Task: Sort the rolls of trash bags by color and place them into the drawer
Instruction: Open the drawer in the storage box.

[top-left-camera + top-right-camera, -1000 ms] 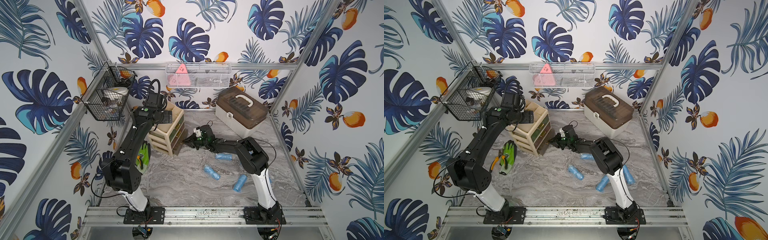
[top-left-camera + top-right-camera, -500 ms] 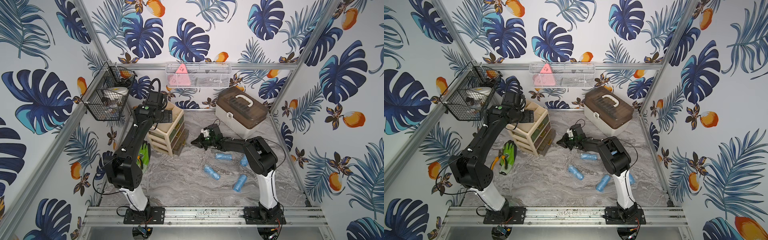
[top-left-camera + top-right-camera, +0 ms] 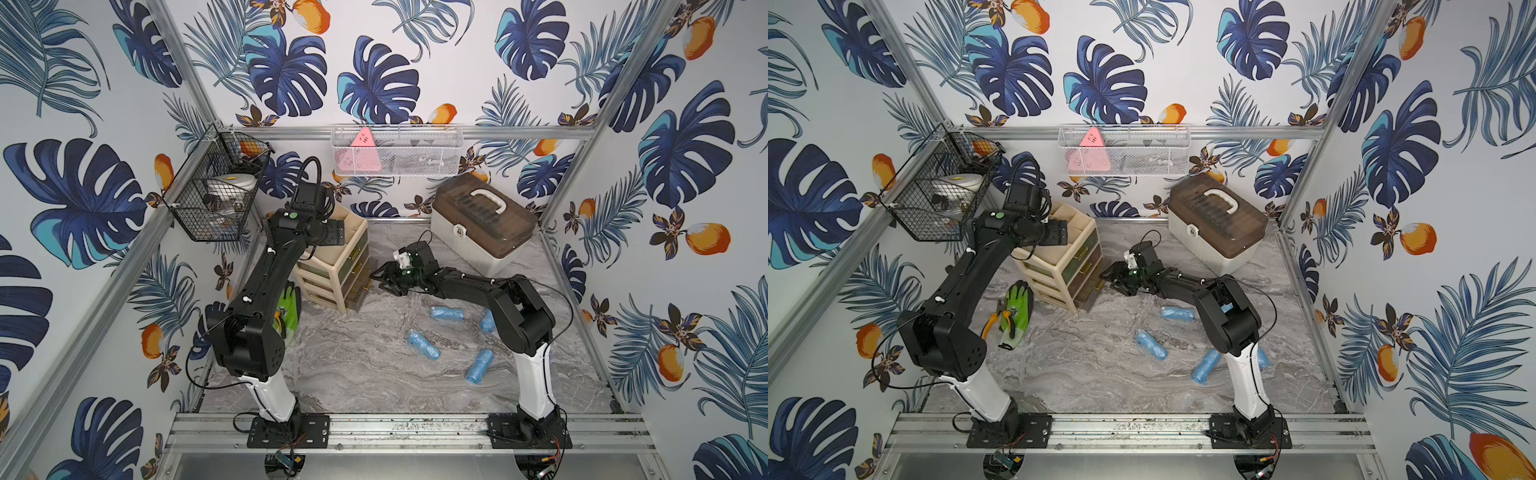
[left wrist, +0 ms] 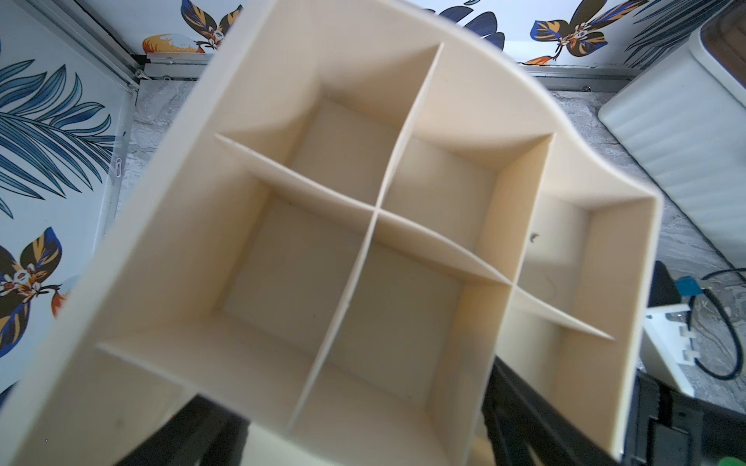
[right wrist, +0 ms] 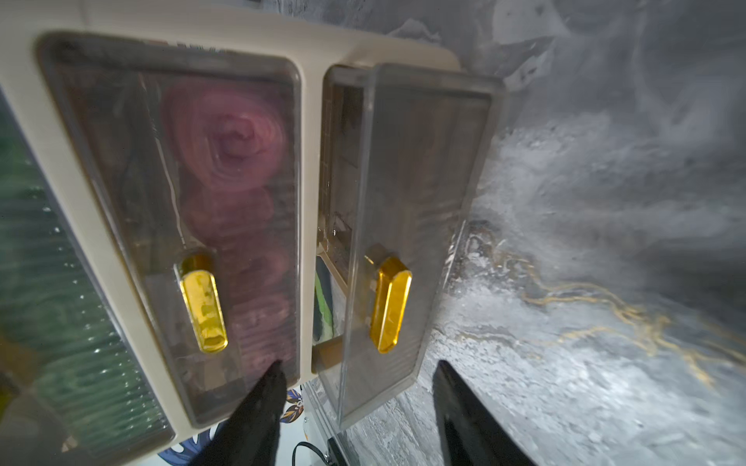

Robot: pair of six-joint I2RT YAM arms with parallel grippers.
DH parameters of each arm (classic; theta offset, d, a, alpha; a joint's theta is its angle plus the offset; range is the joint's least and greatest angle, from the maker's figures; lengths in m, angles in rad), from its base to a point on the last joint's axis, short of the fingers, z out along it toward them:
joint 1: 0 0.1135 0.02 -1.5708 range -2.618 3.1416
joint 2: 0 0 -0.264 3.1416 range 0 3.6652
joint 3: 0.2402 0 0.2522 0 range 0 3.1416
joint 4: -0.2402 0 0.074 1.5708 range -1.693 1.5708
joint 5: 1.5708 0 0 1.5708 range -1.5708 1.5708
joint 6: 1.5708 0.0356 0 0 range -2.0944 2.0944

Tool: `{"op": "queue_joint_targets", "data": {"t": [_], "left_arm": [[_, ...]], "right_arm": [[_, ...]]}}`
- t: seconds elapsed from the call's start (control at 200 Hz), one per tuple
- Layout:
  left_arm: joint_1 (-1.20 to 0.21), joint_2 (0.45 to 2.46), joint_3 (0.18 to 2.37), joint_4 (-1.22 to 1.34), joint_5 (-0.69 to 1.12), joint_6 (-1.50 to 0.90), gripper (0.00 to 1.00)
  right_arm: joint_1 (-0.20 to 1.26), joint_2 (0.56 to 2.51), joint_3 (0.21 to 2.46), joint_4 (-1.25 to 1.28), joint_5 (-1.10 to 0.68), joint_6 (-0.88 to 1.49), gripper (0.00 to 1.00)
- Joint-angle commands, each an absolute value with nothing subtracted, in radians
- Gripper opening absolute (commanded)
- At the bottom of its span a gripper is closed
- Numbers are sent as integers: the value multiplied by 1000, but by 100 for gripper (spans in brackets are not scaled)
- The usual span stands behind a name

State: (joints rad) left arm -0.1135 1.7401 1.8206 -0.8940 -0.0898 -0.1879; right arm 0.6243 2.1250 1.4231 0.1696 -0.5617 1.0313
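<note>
The pink triangle (image 3: 364, 139) in the white mesh basket (image 3: 436, 160) on the far wall has small dark marks, too small to read; a black wire basket (image 3: 208, 216) hangs far left; a box (image 3: 482, 232) with a brown lid stands far right; a green glove (image 3: 1017, 305) and pliers (image 3: 990, 325) lie left of the little chest of drawers (image 3: 328, 274). The right gripper (image 5: 359, 369) points at the chest with its fingers apart and nothing between them; the bottom drawer (image 5: 411, 226) sticks out a little just in front of it, its gold handle (image 5: 389, 298) untouched; pink rolls (image 5: 230, 137) show through the middle drawer (image 5: 121, 201) beside it. Blue rolls (image 3: 423, 344) lie loose on the table (image 3: 353, 386), near and right, well apart from that gripper; the right arm hides part of one. The left gripper (image 3: 337, 233) rests at the chest's top, fingers (image 4: 524, 407) wide; I cannot tell if they squeeze it.
</note>
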Motion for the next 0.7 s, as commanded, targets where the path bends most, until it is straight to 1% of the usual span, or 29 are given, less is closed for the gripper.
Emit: {"op": "queue_joint_targets", "data": {"t": [0.0,0.065,0.155,0.42,0.69], "left_arm": [[-109,1741,1814,-960,-101,-181,87],[-109,1739,1809,-956,-99,-183,87],[-109,1738,1805,-951,-95,-183,88],[-107,1742,1810,-945,-85,-184,87],[-107,1752,1822,-942,-69,-187,88]], "right_arm": [[631,2148,1464,109,-515,1032,63],[639,2163,1490,74,-497,1031,65],[646,2172,1503,40,-458,1038,65],[664,2203,1544,22,-414,1072,57],[676,2248,1607,10,-408,1095,52]]}}
